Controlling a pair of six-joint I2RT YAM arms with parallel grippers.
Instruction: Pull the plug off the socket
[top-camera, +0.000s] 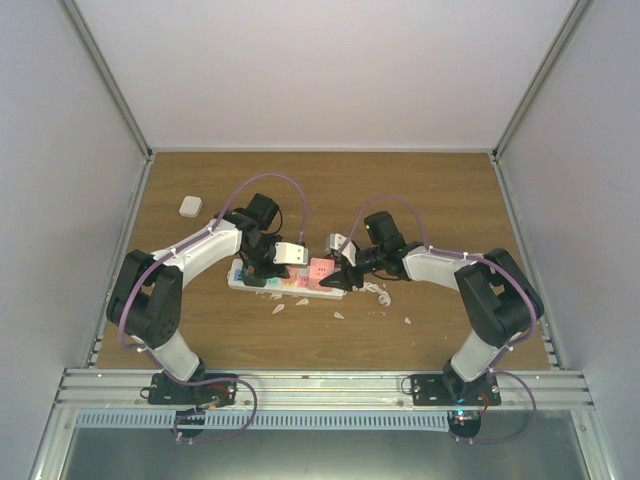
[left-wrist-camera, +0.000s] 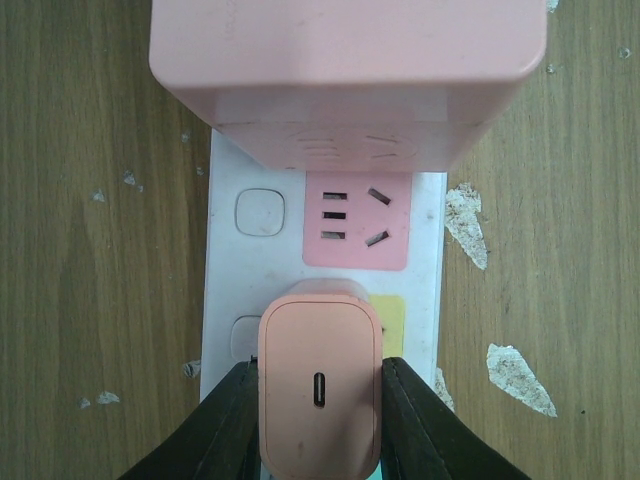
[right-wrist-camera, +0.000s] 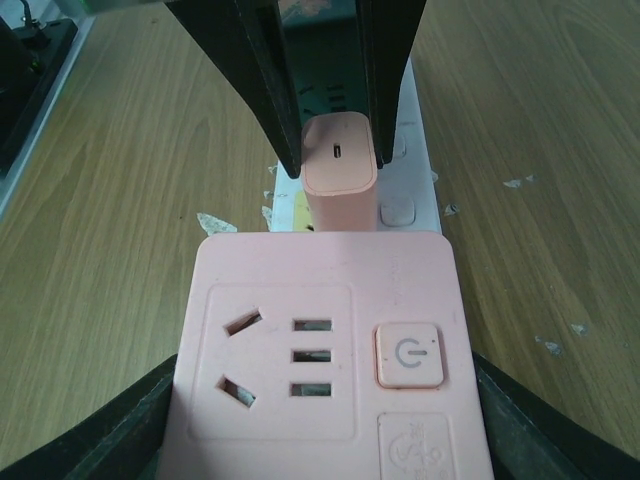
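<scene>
"Wood-grain laminate, that table (top-camera: 440, 200). What lies on it?"

"The socket (left-wrist-camera: 225, 270), flat on the boards. It's a long, rigid strip of smooth white plastic with coloured outlet squares. On one end of it sits a boxy pink block (right-wrist-camera: 270, 270) with its own outlet and power button (right-wrist-camera: 408, 355). My right gripper (right-wrist-camera: 325, 400) is pressed against that block's two flanks, which should pin the strip down."

"And the plug?"

"On the socket's yellow square, next to the pink outlet. The plug (left-wrist-camera: 320, 340) is a small, rounded, pale pink cube, upright and apparently seated. My left gripper (left-wrist-camera: 318, 370) is clamped on it, one black finger (left-wrist-camera: 225, 430) flat against each side."

"How will it handle?"

"Light, hard and glossy, so it may slip. I judge the prongs' friction to be the real resistance. I'd hold low on the flat sides and pull straight off the socket's face. The strip looks light too and would lift unless held."

"Anything smaller?"

"White flakes (left-wrist-camera: 515, 375) on the wood beside the socket, and a slot port (left-wrist-camera: 320, 388) on the plug's top."
</scene>
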